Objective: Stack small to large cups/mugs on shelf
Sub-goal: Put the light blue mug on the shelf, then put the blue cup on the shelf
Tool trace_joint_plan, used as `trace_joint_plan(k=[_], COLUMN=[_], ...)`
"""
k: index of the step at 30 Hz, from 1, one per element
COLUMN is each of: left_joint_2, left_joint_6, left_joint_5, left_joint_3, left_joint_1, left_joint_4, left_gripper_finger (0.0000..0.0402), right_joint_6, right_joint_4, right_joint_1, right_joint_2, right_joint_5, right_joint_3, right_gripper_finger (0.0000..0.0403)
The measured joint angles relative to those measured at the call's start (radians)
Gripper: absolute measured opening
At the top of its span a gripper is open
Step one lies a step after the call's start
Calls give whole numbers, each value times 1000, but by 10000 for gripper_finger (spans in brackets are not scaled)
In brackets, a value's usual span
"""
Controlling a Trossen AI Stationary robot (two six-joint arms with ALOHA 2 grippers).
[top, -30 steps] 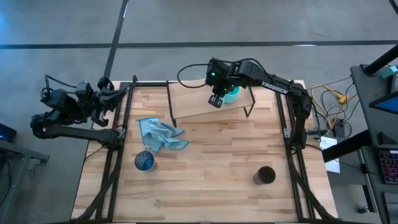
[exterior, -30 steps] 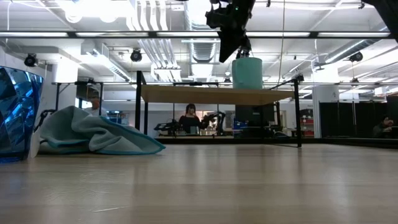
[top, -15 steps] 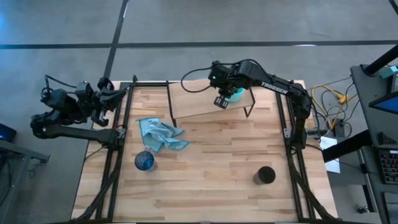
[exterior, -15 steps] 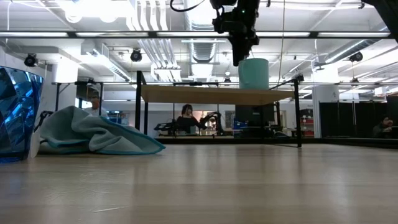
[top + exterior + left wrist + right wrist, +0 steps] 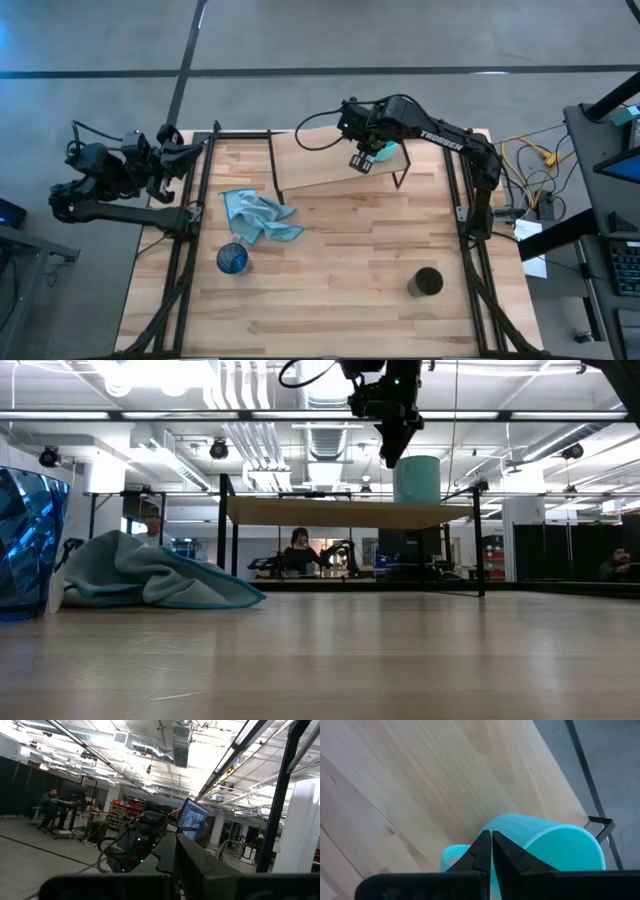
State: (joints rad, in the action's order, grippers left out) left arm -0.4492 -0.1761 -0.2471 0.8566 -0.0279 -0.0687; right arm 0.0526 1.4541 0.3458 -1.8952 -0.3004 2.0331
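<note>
While fingers meet, right tool [image 5: 488,851] nudges teal mug [image 5: 555,845].

Right arm: extended from the right side, elbow bent, wrist angled downward. Right claw [image 5: 361,163]: raised, fingers [image 5: 481,851] pressed together, nothing between them. Left arm: folded at the left edge. Left claw [image 5: 196,148]: idle.
</note>
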Motion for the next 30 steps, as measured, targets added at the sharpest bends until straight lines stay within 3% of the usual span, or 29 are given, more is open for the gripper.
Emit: trace_joint_plan(k=[9,13,17,23,30], left_joint_2=[0,0,0,0,0], left_joint_6=[0,0,0,0,0], left_joint_5=[0,0,0,0,0], left_joint_3=[0,0,0,0,0], left_joint_1=[0,0,0,0,0], left_joint_4=[0,0,0,0,0], left_gripper_finger=[0,0,0,0,0], right_joint_6=[0,-2,-10,159,484], right_joint_4=[0,2,39,84,92], right_joint_1=[-33,-98,-195,-343,-481], right_joint_2=[0,0,1,2,2], right_joint_5=[40,144,162,166,176], right_joint_3=[21,78,160,241,245], right_gripper_finger=[8,8,9,9,9])
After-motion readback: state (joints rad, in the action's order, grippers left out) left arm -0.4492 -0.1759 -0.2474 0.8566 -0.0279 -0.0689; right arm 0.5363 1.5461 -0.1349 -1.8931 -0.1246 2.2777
